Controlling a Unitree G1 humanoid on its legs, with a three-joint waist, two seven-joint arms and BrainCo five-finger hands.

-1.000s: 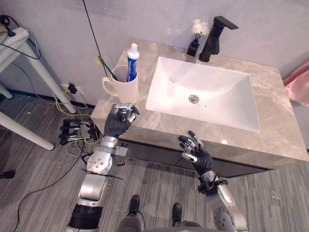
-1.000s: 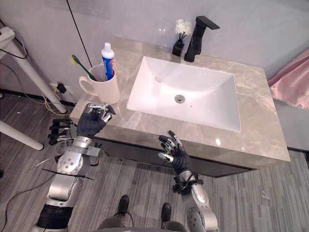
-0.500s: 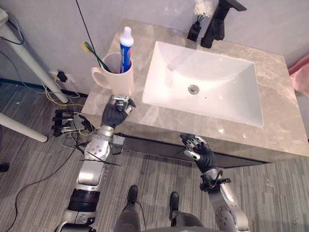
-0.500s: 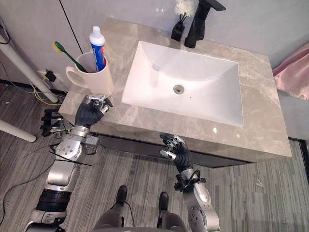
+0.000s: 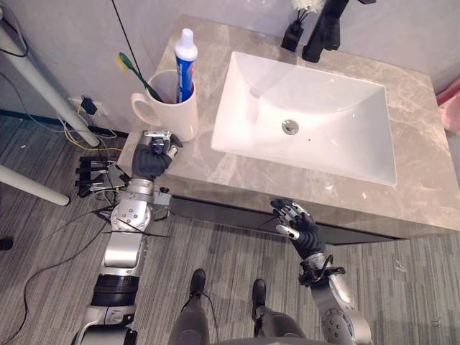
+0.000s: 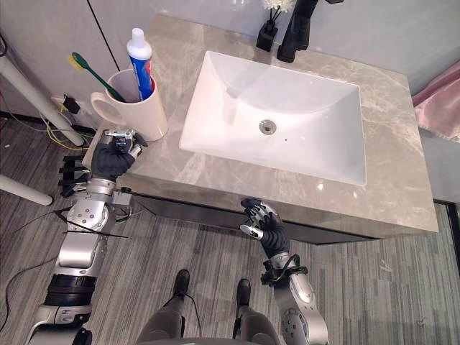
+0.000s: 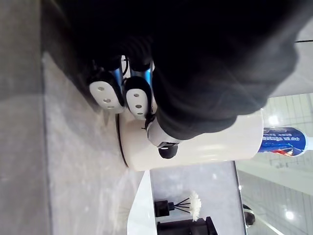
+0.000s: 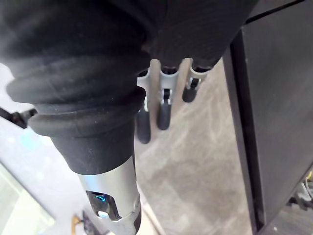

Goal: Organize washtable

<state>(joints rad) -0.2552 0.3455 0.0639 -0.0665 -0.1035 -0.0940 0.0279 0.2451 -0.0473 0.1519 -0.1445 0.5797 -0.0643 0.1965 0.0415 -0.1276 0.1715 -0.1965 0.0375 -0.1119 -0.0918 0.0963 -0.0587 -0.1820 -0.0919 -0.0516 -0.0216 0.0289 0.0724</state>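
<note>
right hand [image 5: 300, 228] hangs nearest you, below the front edge of the counter [image 5: 237, 174], fingers loose and a bit spread, holding nothing. leave it idle and clear of the cabinet front.

left hand [image 5: 152, 154] sits on the front left corner of the counter, just in front of the mug [image 5: 176, 115]. fingers are curled in with nothing in them. the left wrist view has the fingertips [image 7: 138, 97] right by the mug's base; can't tell if they touch.

the mug stands upright near the left edge with the toothpaste [image 5: 185, 61] and green toothbrush [image 5: 134, 67] in it, handle pointing left, away from the sink [image 5: 244, 93].

looks like the mug is the thing being placed or nudged. if you move it, open the fingers first and push low on the wall, since it's top-heavy with the tube standing up and could tip. it's close to the corner, so steer it inward, not toward the edge.

at the back, the black tap [image 5: 320, 32] and small diffuser [image 5: 293, 32] stand side by side, well apart from both hands.
</note>
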